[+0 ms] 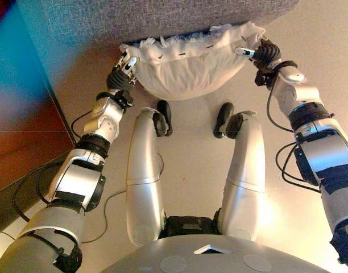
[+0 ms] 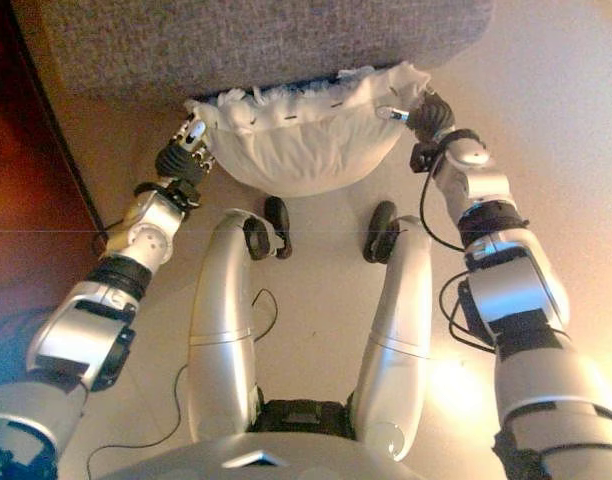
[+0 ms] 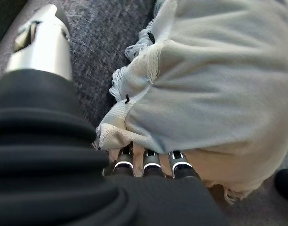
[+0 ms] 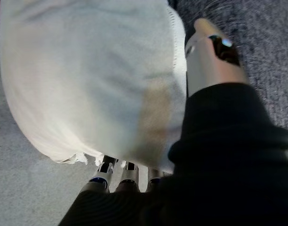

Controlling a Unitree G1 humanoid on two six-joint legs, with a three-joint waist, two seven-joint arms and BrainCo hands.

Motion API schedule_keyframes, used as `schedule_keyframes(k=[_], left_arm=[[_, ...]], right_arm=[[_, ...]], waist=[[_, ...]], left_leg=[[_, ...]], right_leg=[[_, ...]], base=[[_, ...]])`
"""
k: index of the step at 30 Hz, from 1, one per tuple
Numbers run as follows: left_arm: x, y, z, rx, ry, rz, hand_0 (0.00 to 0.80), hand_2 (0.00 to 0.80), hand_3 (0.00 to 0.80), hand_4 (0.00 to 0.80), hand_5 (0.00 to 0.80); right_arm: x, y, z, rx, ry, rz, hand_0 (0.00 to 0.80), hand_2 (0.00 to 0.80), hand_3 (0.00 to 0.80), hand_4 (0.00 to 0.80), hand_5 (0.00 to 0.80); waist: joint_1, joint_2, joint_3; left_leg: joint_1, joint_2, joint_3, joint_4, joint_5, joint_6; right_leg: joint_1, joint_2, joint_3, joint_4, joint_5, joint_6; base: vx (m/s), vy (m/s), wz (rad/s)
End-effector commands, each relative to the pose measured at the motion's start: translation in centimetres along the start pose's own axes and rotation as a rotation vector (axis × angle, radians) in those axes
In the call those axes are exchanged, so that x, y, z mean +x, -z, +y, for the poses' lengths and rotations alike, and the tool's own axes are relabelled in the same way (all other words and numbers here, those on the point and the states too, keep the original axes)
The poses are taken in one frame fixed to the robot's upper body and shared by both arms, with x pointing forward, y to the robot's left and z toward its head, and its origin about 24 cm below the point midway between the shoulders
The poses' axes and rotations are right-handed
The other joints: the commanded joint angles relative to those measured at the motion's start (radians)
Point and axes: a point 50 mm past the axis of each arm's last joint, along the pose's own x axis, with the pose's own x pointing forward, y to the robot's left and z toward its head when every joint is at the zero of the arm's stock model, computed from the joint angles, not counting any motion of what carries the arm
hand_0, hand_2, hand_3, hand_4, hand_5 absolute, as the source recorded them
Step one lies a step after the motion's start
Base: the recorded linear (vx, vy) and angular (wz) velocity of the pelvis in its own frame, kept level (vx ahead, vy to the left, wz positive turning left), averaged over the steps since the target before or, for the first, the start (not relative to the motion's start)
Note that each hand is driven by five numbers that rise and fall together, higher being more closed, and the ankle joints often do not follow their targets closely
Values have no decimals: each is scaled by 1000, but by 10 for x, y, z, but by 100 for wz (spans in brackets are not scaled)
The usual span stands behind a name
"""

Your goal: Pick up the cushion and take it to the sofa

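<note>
Cushion (image 1: 191, 62) was between my two hands, its far fringed edge at the front of the grey fabric sofa (image 1: 134, 20). Left hand (image 1: 124, 69) was open at its left end, right hand (image 1: 264, 54) at its right end, fingers underneath. Pale floor (image 1: 191, 170) below; dark reddish panel (image 1: 20, 125) at left.

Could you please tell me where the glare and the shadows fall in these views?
Left eye view: the floor beside the right arm glares brightest, while the cushion is evenly lit. Right wrist view: a dark band of shadow lies on the cushion beside the right hand. Left wrist view: the cushion's edge nearest the left hand looks shaded.
</note>
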Motion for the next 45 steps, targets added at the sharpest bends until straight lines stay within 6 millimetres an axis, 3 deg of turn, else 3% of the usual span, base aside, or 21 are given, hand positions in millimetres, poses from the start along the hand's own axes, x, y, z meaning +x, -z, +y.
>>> schedule_keyframes(k=[1, 2, 25, 33, 40, 45], left_arm=[[17, -21, -48, -7, 211, -64, 725, 725, 725, 725, 725], [17, -23, -50, -3, 221, -68, 800, 800, 800, 800, 800], [20, -36, -52, 55, 200, -125, 800, 800, 800, 800, 800], [17, -35, -56, 83, 251, -169, 800, 800, 800, 800, 800], [-9, -5, -59, 124, 261, -259, 800, 800, 800, 800, 800], [-23, 4, -58, 125, 256, -280, 800, 800, 800, 800, 800]], right_arm=[[8, -32, 24, -33, -132, -81, 555, 555, 555, 555, 555], [8, -34, 26, -41, -149, -83, 800, 800, 800, 800, 800], [7, -36, 27, -50, -166, -115, 800, 800, 800, 800, 800], [4, -43, 31, 33, -145, -222, 800, 800, 800, 800, 800], [-20, -15, 51, 162, -172, -386, 800, 800, 800, 800, 800], [-39, 10, 58, 273, -177, -430, 800, 800, 800, 800, 800]], waist=[[-21, 48, -11], [-21, 47, -11], [-22, 38, -11], [-23, 33, -11], [-34, 15, -11], [-42, -5, -11]], left_leg=[[49, -5, -21, -88, 8, -56], [51, -4, -19, -96, 10, -57], [71, -1, -13, -151, 15, -61], [95, 3, -13, -172, 8, -64], [212, 4, -5, -237, 6, -72], [350, 2, -1, -347, 26, -76]], right_leg=[[49, -11, 36, -188, 149, 60], [51, -12, 34, -194, 152, 61], [74, -15, 16, -260, 184, 78], [97, -9, 13, -279, 186, 81], [217, 7, 1, -343, 190, 107], [350, 4, -20, -441, 204, 125]], base=[[0, 0, 0], [0, 0, 0], [0, 0, 0], [0, 0, 0], [11, -17, -2], [48, -52, -2]])
